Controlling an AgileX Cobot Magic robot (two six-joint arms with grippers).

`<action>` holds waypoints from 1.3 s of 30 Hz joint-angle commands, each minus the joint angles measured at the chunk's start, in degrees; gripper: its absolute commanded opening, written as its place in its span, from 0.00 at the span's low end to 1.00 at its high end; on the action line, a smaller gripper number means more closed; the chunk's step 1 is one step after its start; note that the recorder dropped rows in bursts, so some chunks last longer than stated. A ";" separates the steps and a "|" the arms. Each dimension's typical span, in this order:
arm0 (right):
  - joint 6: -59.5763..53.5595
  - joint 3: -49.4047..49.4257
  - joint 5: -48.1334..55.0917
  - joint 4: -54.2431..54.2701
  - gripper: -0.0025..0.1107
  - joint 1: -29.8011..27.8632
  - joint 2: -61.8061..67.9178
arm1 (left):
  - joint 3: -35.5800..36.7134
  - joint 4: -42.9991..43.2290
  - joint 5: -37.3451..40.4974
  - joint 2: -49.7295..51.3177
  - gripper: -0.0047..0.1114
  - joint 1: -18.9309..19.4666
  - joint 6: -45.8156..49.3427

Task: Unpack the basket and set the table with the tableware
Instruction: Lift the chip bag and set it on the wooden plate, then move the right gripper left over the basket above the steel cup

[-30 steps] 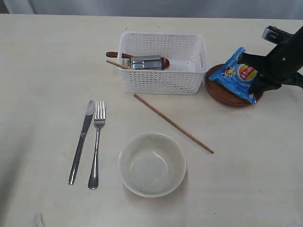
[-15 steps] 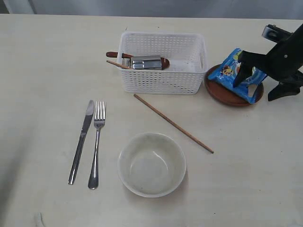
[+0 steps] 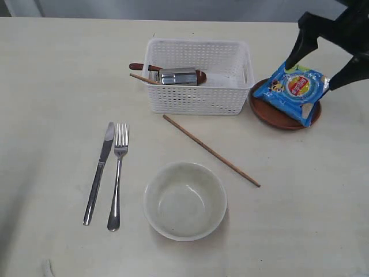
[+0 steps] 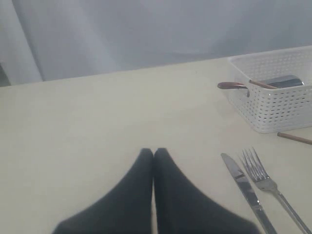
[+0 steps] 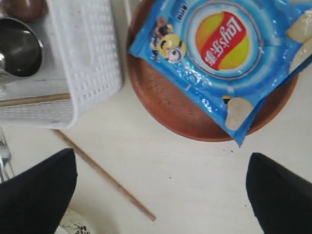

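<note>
The white basket (image 3: 196, 101) holds a steel cup (image 3: 177, 76), a reddish-brown spoon (image 3: 138, 67) and one chopstick (image 3: 143, 78). Another chopstick (image 3: 210, 150) lies on the table (image 3: 57, 69) between basket and off-white bowl (image 3: 184, 200). Knife (image 3: 99, 172) and fork (image 3: 117, 173) lie side by side left of the bowl. The brown plate (image 3: 277, 118) sits right of the basket. My right gripper (image 3: 310, 76) hangs open above it, holding nothing; in its wrist view the gripper (image 5: 161, 161) spans bare table beside the plate (image 5: 165, 105). My left gripper (image 4: 154, 152) is shut and empty, above bare table near the knife (image 4: 243, 183).
A blue chips bag (image 3: 293, 91) lies on the plate, covering most of it; it takes up the upper right part of the right wrist view. The basket wall (image 5: 87, 53) stands close beside the plate.
My right gripper opened, let go of the chips bag, and lifted up and away; the bag now rests on the plate. Nothing else moved.
</note>
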 commanded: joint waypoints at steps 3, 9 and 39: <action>-4.40 -1.15 0.84 8.85 0.79 -0.24 -4.50 | 0.10 -0.21 -0.45 -0.15 0.04 0.01 -0.20; -6.44 -1.15 -0.47 15.64 0.79 2.70 -4.98 | 0.10 -0.21 -0.45 -0.15 0.04 0.01 -0.20; -11.88 -13.43 -16.55 5.83 0.47 27.86 4.89 | 0.10 0.27 -0.45 -0.15 0.04 0.01 -0.20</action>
